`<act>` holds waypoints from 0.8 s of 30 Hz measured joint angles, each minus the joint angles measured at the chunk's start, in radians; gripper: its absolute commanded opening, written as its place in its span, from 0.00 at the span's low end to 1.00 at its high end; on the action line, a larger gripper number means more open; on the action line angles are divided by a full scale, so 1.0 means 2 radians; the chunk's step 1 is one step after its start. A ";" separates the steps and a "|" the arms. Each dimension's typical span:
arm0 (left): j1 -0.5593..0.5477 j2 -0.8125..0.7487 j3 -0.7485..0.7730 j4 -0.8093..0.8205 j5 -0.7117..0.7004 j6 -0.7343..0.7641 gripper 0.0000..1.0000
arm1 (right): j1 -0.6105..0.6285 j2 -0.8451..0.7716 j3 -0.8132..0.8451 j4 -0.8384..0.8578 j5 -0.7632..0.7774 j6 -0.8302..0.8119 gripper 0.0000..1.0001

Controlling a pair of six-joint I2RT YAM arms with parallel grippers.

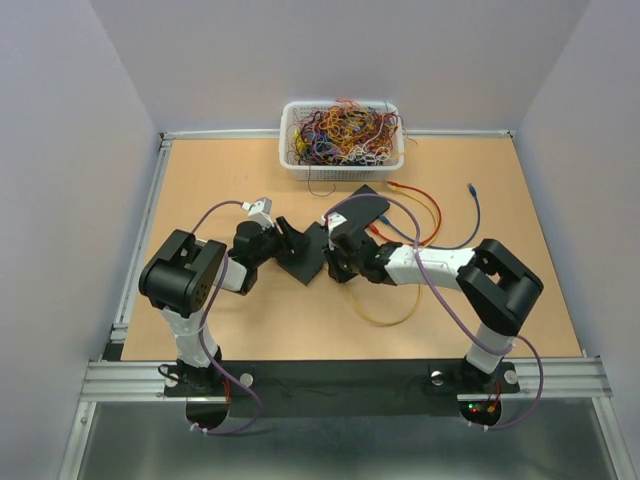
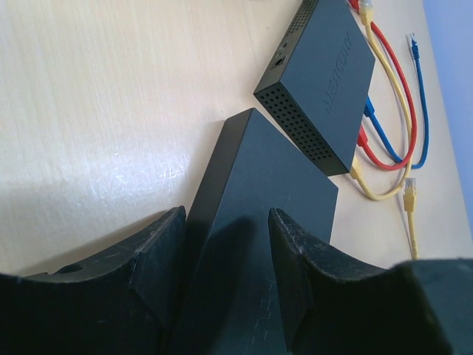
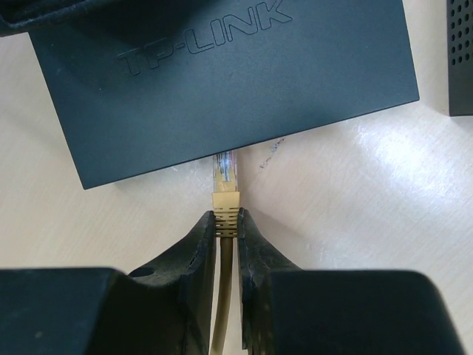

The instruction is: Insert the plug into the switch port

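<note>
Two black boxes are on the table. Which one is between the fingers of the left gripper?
The smooth TP-LINK box, the one the yellow plug points at. The other box has a perforated side and lies free.

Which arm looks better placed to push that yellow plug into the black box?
Right arm. The right claw pinches the plug, whose tip sits at the edge of the switch. The left claw is still part open around the switch itself, probably to steady it.

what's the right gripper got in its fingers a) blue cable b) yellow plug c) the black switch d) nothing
b: the right gripper is pinched on the yellow plug, whose clear tip sits at the edge of the black switch.
</note>
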 measured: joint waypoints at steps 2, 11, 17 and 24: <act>0.000 0.003 0.000 0.005 0.001 0.001 0.59 | 0.001 0.001 -0.001 0.003 0.003 0.000 0.00; 0.002 0.008 0.000 0.015 0.004 0.002 0.59 | 0.002 0.009 -0.014 0.030 0.006 -0.004 0.00; 0.002 0.012 0.000 0.022 0.004 0.003 0.59 | 0.005 0.012 -0.018 0.041 0.011 -0.006 0.01; 0.005 0.017 0.000 0.031 0.010 0.003 0.59 | 0.005 0.012 -0.019 0.043 0.013 -0.009 0.00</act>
